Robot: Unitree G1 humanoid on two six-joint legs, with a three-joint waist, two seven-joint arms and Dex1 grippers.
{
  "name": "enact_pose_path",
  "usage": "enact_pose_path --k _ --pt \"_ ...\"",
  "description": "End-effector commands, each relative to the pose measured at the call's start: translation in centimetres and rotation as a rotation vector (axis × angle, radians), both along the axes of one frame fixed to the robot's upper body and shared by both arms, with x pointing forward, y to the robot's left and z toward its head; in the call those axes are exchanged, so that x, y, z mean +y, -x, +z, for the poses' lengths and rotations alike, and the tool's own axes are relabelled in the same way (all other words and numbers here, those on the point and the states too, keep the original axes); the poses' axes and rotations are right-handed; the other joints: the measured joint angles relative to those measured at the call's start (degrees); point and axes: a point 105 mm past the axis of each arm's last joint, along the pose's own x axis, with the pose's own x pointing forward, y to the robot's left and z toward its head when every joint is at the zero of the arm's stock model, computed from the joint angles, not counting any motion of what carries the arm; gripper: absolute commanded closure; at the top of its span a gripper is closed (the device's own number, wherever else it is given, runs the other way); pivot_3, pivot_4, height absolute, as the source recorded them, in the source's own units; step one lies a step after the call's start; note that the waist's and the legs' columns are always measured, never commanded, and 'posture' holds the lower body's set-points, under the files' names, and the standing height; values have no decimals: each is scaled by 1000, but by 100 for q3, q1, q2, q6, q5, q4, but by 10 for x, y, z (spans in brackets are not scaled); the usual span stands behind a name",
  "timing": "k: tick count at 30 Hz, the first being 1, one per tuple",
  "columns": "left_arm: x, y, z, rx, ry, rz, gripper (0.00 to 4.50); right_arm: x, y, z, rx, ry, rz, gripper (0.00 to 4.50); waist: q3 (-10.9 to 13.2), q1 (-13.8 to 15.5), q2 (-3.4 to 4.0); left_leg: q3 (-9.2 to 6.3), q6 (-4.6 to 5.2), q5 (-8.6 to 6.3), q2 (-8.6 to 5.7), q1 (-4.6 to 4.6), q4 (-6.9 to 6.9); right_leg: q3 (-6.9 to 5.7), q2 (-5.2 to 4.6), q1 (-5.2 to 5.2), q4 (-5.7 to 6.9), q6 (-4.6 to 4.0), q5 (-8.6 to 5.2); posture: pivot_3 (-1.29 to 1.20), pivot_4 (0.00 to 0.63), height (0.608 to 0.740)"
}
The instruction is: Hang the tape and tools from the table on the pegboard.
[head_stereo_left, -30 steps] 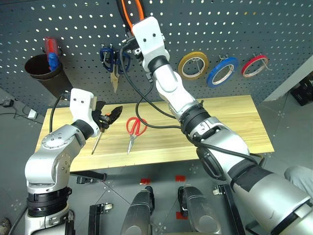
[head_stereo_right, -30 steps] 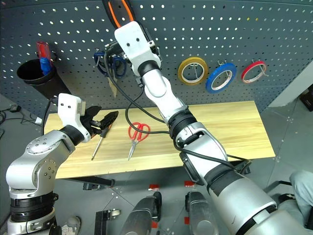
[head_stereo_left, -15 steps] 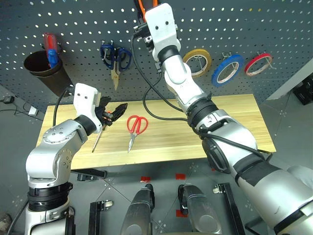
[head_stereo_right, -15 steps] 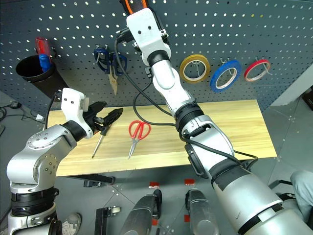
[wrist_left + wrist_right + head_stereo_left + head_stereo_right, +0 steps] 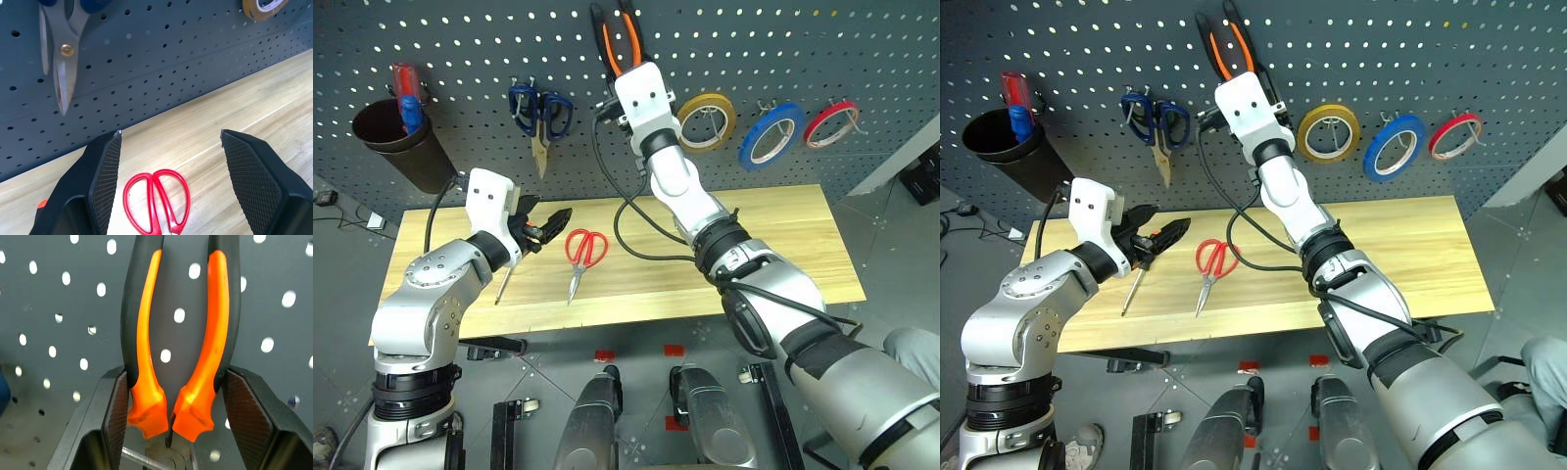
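**Inspector:** Orange-handled pliers (image 5: 619,39) stand handles-up against the pegboard (image 5: 822,49) in the head views, with the right gripper (image 5: 628,76) raised to them. The blue tape (image 5: 771,135) already hangs on a hook between a yellow roll (image 5: 702,120) and a red roll (image 5: 831,123).

**Clerk:** And the counter (image 5: 773,245)?

**Inspector:** Red-handled scissors (image 5: 581,257) and the screwdriver (image 5: 503,284) lie on it. The left gripper (image 5: 548,227) hovers just beside them, jaws apart and empty.

**Clerk:** Left wrist view?

**Inspector:** Both pads (image 5: 105,171) stand wide, the red scissors between and beyond them on the wood. Blue-handled scissors (image 5: 61,58) hang on the board above.

**Clerk:** Right wrist view?

**Inspector:** Jaws clamped on the two orange handles, one pad against each outer side, perforated panel directly behind. Whether the pliers rest on a hook, I cannot tell.

**Clerk:** Progress?

**Inspector:** My judgement: tape done, pliers at the board but not released, scissors and screwdriver outstanding. Roughly half remains.
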Motion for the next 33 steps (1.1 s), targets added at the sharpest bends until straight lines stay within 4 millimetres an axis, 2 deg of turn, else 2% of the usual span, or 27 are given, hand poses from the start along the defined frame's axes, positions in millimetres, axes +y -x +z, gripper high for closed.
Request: enact_pose_path --k 1,4,5,6,9,11,14,18,23,25,27,30,33 --pt "-4 1 3 -31 -11 -16 1103 -1 -2 4 33 -52 2 1949 0 -2 0 0 0 0 0 1 1 0 0 1 0 0 0 -93 380 740" --pt "-6 -1 0 -28 -7 -15 1103 -2 -5 -8 99 -74 1 1949 -1 -4 -1 -1 1 -1 0 1 3 -1 0 3 3 0 0 -108 371 740" --pt "-7 -1 -1 -25 -4 -14 1103 -2 -6 -12 117 -76 2 1233 -1 -6 -1 -1 2 -1 0 1 4 -1 0 3 5 0 0 -110 370 740" --pt "-7 -2 -2 -22 -1 -13 1103 -2 -6 -14 128 -78 4 1019 -1 -6 -1 -1 2 -1 0 3 4 -1 0 3 7 0 1 -115 367 740" --pt "-8 -4 -7 -11 12 -1 571 1 -6 -22 161 -67 22 47 -1 -11 -1 -4 2 -1 0 2 4 -4 0 2 7 0 1 -130 355 740" --pt "-8 -5 -11 -6 13 4 26 3 -4 -24 165 -55 38 0 -1 -16 -1 -2 -1 1 0 1 3 -3 0 2 4 0 1 -136 349 740" --pt "-8 -4 -18 16 19 21 26 2 0 -27 165 -49 69 0 -2 -37 -2 0 -2 1 0 -1 1 -2 0 1 -5 1 1 -149 328 740" --pt "-1 -4 -35 54 9 85 26 -1 12 -44 191 -1 148 0 -20 -37 -9 -1 -2 1 2 -1 -2 -5 1 3 -13 2 0 -177 279 740" --pt "6 3 -63 168 -31 150 26 -8 57 -87 367 91 360 0 -55 -29 -19 -1 -2 0 1 -5 1 -6 1 7 -24 4 1 -191 246 740" --pt "12 11 -87 273 -84 180 26 -17 94 -120 516 212 476 0 -103 -27 -17 -1 -3 0 0 -13 5 -6 1 0 -24 6 2 -209 215 740" --pt "16 16 -104 349 -114 194 26 -24 122 -140 639 268 547 0 -156 -28 -21 -7 -3 -1 -1 -14 4 -8 1 2 -29 7 2 -217 206 740" --pt "23 16 -123 418 -129 212 26 -30 145 -157 770 307 610 0 -255 -52 -21 -10 -4 -2 1 -9 5 -10 2 3 -22 8 4 -229 203 740" --pt "27 13 -135 464 -161 230 26 -30 153 -161 825 326 637 0 -318 -94 -26 -15 1 -4 4 9 5 -14 5 10 -1 8 5 -234 204 740"
